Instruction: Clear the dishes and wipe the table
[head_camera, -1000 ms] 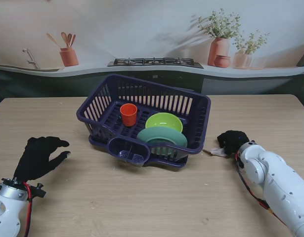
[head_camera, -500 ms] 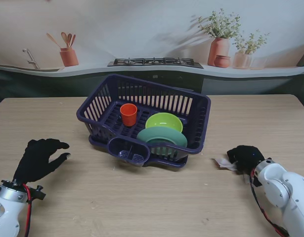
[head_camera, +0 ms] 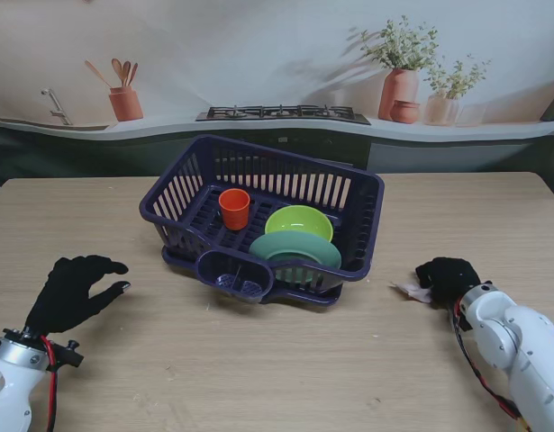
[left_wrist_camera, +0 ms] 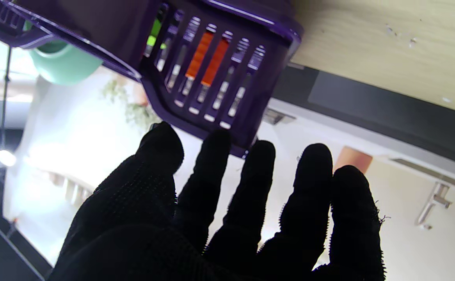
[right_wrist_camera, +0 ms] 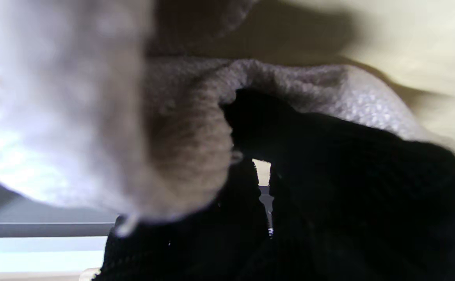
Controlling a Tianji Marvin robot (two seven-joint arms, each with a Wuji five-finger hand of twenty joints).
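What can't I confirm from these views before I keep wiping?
- Cloth: in the stand view the right hand covers most of it; in the right wrist view it is a close blur.
- Table under the dish rack: hidden by the rack.
- Green bowl: the teal plate hides its near side.
- Left hand: open, holding nothing; the palm side is unseen from the stand.

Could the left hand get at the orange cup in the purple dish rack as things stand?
Probably yes. The left hand is open and holds nothing, and the orange plastic cup stands upright, uncovered, in the left end of the purple plastic dish rack; only the rack's wall lies between.
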